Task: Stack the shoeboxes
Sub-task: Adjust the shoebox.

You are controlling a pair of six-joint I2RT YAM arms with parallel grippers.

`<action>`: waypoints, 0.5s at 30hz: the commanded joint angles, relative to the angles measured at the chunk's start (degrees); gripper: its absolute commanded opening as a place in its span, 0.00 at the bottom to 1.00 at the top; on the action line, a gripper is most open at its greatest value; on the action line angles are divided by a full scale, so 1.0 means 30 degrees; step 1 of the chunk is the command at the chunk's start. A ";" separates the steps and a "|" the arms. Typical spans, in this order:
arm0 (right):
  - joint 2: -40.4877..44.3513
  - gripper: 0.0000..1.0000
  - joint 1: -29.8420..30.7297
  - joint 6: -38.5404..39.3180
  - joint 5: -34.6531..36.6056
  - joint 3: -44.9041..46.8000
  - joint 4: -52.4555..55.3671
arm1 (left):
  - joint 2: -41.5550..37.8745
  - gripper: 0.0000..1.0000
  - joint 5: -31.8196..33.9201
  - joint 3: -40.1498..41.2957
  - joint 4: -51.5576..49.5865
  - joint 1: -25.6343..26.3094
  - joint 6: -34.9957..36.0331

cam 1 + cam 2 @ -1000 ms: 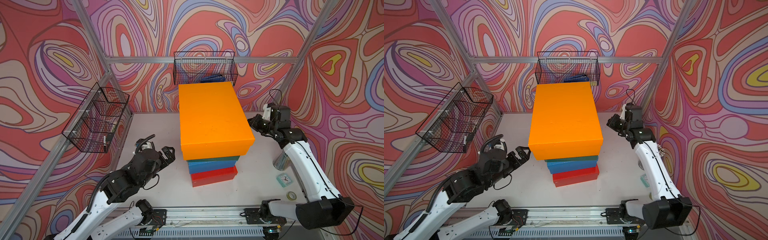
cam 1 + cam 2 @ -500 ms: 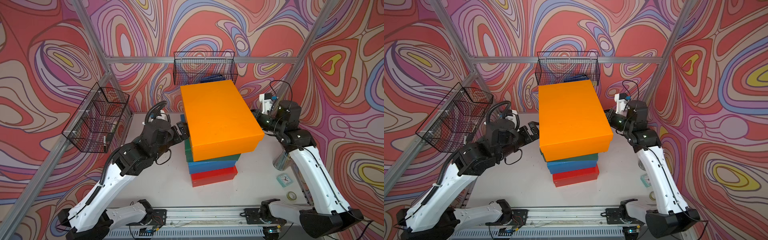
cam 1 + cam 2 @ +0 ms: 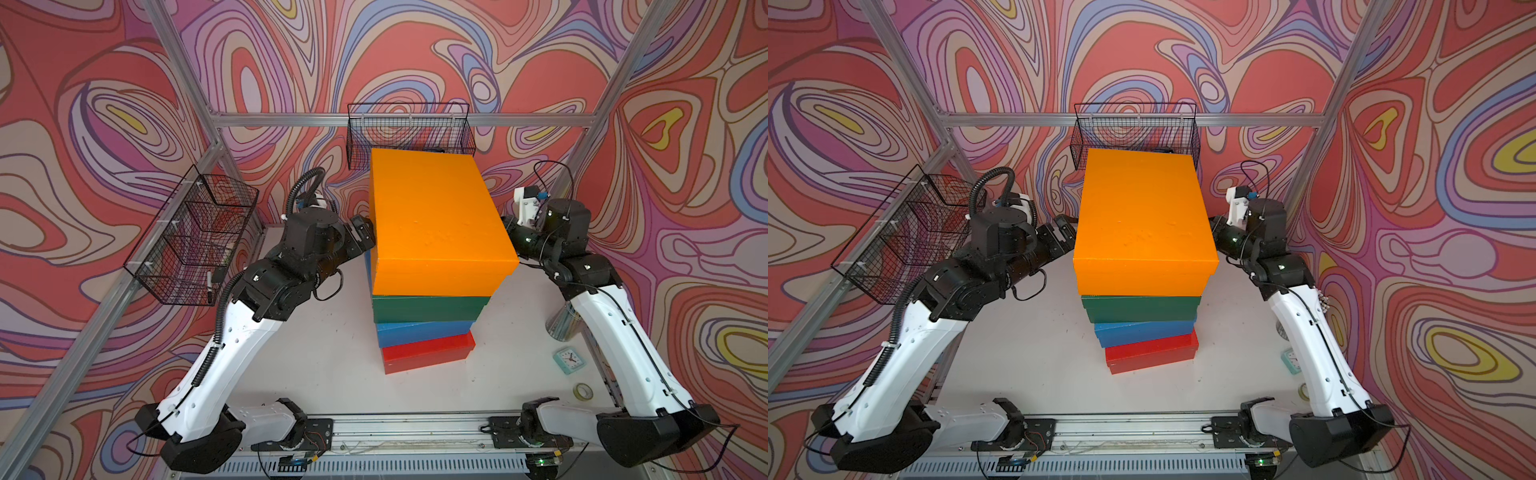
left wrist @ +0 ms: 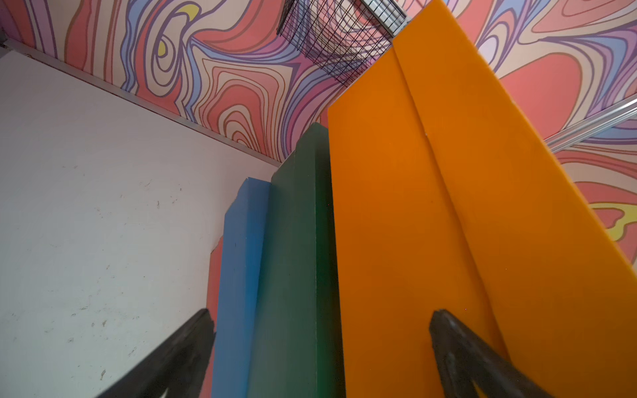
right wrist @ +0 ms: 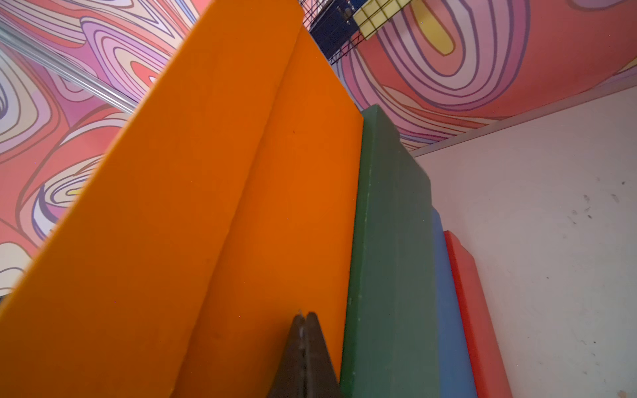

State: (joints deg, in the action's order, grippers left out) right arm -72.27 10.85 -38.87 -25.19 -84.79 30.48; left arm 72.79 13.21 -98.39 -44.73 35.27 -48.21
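Now orange box (image 3: 436, 216) atop green box (image 3: 428, 307), L gripper (image 4: 322, 315) spread alongside.

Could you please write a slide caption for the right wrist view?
Shut right gripper beside the orange shoebox, stacked over green shoebox, blue shoebox and red shoebox.

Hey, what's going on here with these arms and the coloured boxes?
A two-armed robot is at four stacked shoeboxes: red at the bottom, then blue, green, orange on top. The left pincer is open at one side; the right pincer is shut by the orange box's other side. The boxes sit unevenly, so it's probably straightening them.
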 commanded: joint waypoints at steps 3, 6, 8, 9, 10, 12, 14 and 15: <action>0.0164 0.00 0.0458 0.0316 0.0474 -0.0984 0.0618 | -0.0224 0.99 -0.1493 0.1721 0.1042 -0.0560 -0.0308; 0.0041 0.00 0.0466 0.0145 0.0290 -0.0934 0.0492 | -0.0658 0.99 -0.1233 0.2172 0.0911 -0.1150 -0.0308; 0.0053 0.00 0.0441 -0.0019 0.0310 -0.0718 0.0357 | -0.0823 0.99 -0.1328 0.2476 0.0860 -0.1489 -0.0464; 0.0042 0.00 0.0446 0.0002 0.0365 -0.0682 0.0347 | -0.0922 0.99 -0.1355 0.2627 0.0900 -0.1519 -0.0512; 0.0023 0.00 0.0434 -0.0019 0.0424 -0.0681 0.0392 | -0.1022 0.99 -0.1314 0.2830 0.0990 -0.1553 -0.0514; 0.0070 0.00 0.0477 -0.0122 0.0313 -0.0608 0.0380 | -0.1096 0.99 -0.1211 0.2967 0.0936 -0.1711 -0.0499; 0.0180 0.00 0.0455 -0.0182 0.0403 -0.0455 0.0431 | -0.1177 0.99 -0.1317 0.3073 0.0899 -0.2042 -0.0535; 0.0238 0.00 0.0483 -0.0141 0.0553 -0.0416 0.0514 | -0.1206 1.00 -0.1434 0.3140 0.0934 -0.2183 -0.0568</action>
State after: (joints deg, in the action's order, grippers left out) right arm -72.27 11.77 -39.09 -23.38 -86.32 31.75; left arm 70.30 9.61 -89.82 -43.35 29.87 -49.30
